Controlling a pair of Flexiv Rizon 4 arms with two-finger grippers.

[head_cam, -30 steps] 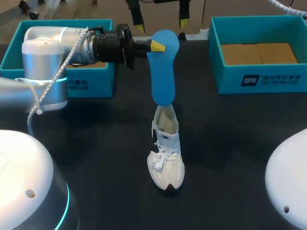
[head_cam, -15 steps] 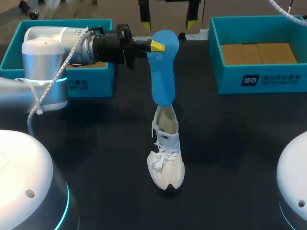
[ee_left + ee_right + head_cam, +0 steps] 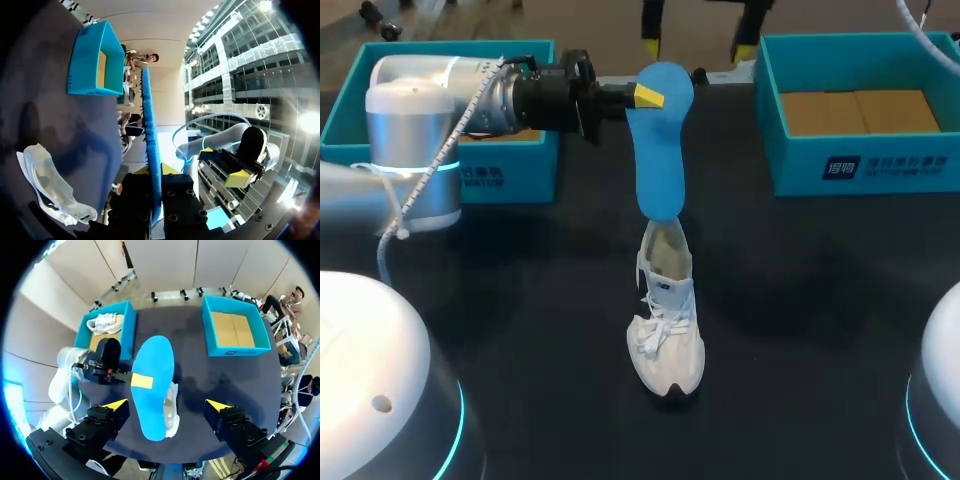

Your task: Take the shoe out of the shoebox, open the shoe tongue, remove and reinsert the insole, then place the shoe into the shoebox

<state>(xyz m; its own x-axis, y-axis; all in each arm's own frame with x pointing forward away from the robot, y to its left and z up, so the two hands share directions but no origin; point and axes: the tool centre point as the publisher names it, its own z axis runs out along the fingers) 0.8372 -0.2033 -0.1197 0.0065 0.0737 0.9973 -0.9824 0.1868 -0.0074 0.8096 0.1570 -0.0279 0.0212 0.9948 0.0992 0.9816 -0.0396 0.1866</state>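
A blue insole hangs upright above the table, its lower end just over the heel opening of a white laced shoe that lies on the black table. My left gripper comes in from the left and is shut on the insole's upper end. In the left wrist view the insole shows edge-on between the fingers, with the shoe beside and below. My right gripper hovers high behind the insole, open and holding nothing. From the right wrist view its open gripper looks straight down on the insole.
A teal shoebox stands at the back left; the right wrist view shows a second white shoe in it. Another teal shoebox at the back right holds only brown cardboard. My left arm's silver body fills the left side.
My right gripper has shifted to the right along the back of the table, staying open. The left gripper, insole and shoe have not moved.
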